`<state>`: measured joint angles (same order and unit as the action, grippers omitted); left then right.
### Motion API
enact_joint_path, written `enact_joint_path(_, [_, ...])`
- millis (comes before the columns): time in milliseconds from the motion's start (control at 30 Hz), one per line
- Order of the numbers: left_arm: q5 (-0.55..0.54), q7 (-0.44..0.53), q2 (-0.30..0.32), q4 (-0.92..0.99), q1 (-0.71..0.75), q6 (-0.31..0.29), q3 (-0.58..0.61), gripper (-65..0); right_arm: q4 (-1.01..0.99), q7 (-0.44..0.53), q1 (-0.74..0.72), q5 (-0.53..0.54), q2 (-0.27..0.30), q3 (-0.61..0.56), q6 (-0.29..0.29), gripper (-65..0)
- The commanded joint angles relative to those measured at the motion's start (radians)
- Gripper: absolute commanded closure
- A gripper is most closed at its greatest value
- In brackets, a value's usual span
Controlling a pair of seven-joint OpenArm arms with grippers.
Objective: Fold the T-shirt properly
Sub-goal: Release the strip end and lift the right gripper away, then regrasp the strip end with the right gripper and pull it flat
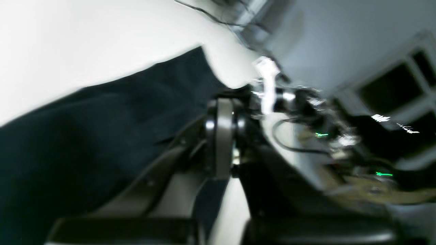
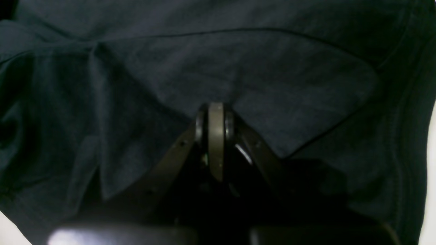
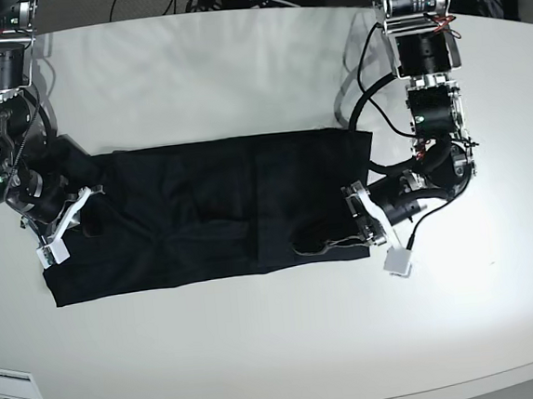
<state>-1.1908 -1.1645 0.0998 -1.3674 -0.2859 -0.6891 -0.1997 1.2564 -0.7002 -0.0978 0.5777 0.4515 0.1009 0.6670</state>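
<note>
Base view showed the T-shirt (image 3: 202, 214) lying flat on the white counter (image 3: 279, 348) as a long dark band, its long axis running from one arm across to the other. It already looked folded lengthwise into a strip, with a small rumpled flap near its lower edge towards the left hand.

The right hand (image 3: 82, 199) sat at one short end of the band, on the cloth near the middle of that end. In the right wrist view its jaws were clenched together, and dark cloth (image 2: 218, 68) filled the frame around and ahead of them; whether a fold was pinched between them could not be told.

The left hand (image 3: 356, 212) was moving in the air, well above the opposite short end, near the lower corner. In the blurred left wrist view its jaws were also clenched, the shirt (image 1: 85, 136) spreading away to one side and ahead of them; they held no cloth.

Each hand therefore had the shirt stretching away from it towards the other, neither being clearly nearer the middle. By my judgement the coming move turned on that long axis: one short end would need carrying over along it towards the far end, to halve the strip.
</note>
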Motion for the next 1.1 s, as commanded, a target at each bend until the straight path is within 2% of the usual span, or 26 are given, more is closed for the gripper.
enact_joint_path(0, [0.045,0.032,0.003,-0.015,-0.024,0.001,-0.006,0.0,-0.001,-0.064,-0.002,-0.024,0.010,-0.003,0.011,-1.9])
enact_joint_path(100, [0.281,0.098,0.003,-0.013,-0.019,0.086,0.001,0.0,0.008,-0.064,-0.002,-0.024,0.012,-0.003,0.011,-1.9])
enact_joint_path(167, [0.370,0.164,0.005,-0.005,-0.003,0.091,0.018,0.0,0.022,-0.064,-0.002,-0.024,0.011,-0.003,0.011,-1.9])
enact_joint_path(300, [0.457,0.247,0.006,0.002,0.048,0.091,0.074,0.0,0.086,-0.064,-0.002,-0.024,0.011,-0.003,0.011,-1.9])
enact_joint_path(467, [0.555,0.251,0.006,0.002,0.076,0.095,0.123,0.0,0.236,-0.065,-0.002,-0.024,0.019,-0.001,0.008,-2.0])
enact_joint_path(500, [0.568,0.252,0.006,0.002,0.075,0.110,0.124,0.0,0.275,-0.065,-0.002,-0.023,0.028,-0.001,-0.008,-2.0])
enact_joint_path(567, [0.587,0.261,0.022,0.002,0.074,0.134,0.124,0.0,0.364,-0.066,-0.002,-0.010,0.046,0.005,-0.082,-7.5])
enact_joint_path(700, [0.605,0.267,0.082,0.002,0.075,0.145,0.124,0.0,0.517,-0.101,-0.017,-0.009,0.085,0.073,-0.211,-34.7])
enact_joint_path(767, [0.603,0.266,0.119,0.002,0.075,0.145,0.124,0.0,0.512,-0.113,-0.030,-0.013,0.111,0.133,-0.257,-42.0])
enact_joint_path(833, [0.597,0.266,0.159,0.002,0.075,0.145,0.124,0.0,0.467,-0.113,-0.030,-0.029,0.126,0.193,-0.310,-42.2])
enact_joint_path(933, [0.543,0.249,0.206,0.002,0.074,0.144,0.124,0.0,0.335,-0.137,-0.033,-0.005,0.132,0.269,-0.331,-42.2])
enact_joint_path(1000, [0.512,0.239,0.220,0.001,0.075,0.144,0.124,0.0,0.225,-0.171,-0.033,0.072,0.135,0.309,-0.302,-42.2])
enact_joint_path(1067, [0.512,0.237,0.221,0.001,0.075,0.144,0.124,0.0,0.111,-0.201,-0.033,0.185,0.134,0.336,-0.230,-42.2])
